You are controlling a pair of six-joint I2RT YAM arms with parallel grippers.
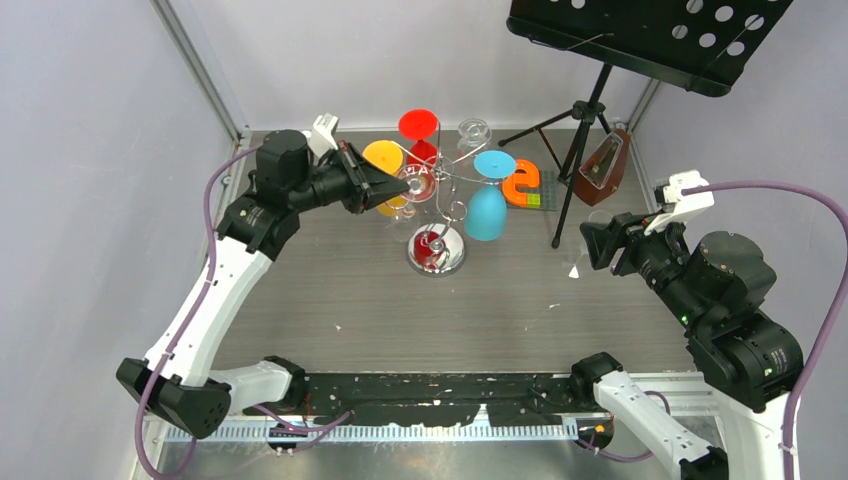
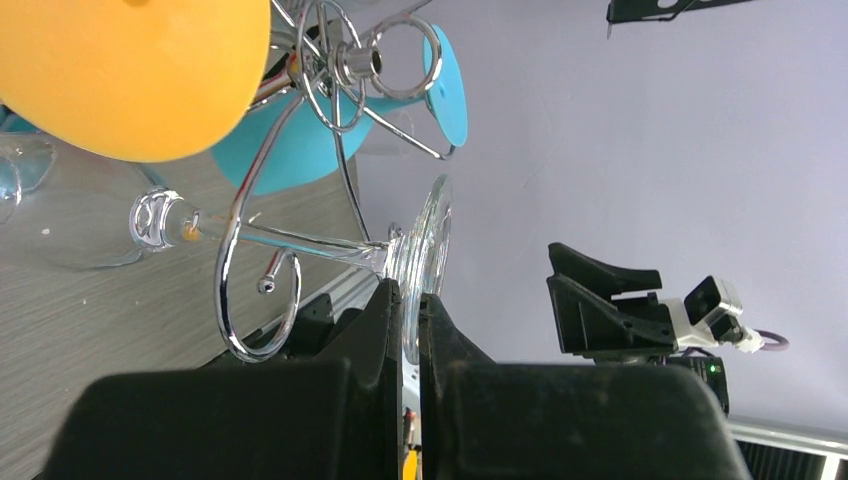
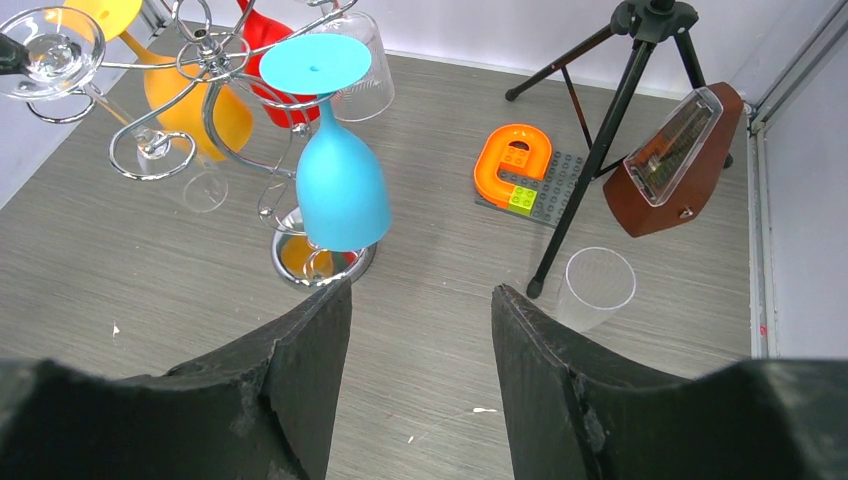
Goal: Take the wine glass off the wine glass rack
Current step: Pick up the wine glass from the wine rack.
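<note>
A chrome wine glass rack (image 1: 437, 255) stands mid-table (image 3: 130, 290) on its round mirrored base. Its curled arms carry glasses foot-up, bowl-down: a blue glass (image 3: 342, 190), an orange glass (image 3: 195, 100), a red glass (image 1: 418, 124) and a second clear glass (image 3: 365, 70).

The clear wine glass (image 2: 428, 240) hangs on the arm nearest the left arm. Its stem is threaded through a scroll loop. Its long axis is near upright – the foot is high, and the bowl is lower, about straight below it.

The left end effector (image 2: 410, 300) is clamped on the rim of that foot, one finger on each face.

The right end effector (image 3: 420, 295) hovers well apart from the rack, fingers partly open. A clear plastic cup (image 3: 598, 285) stands mouth-up on the table – the table surface shows through it.
</note>
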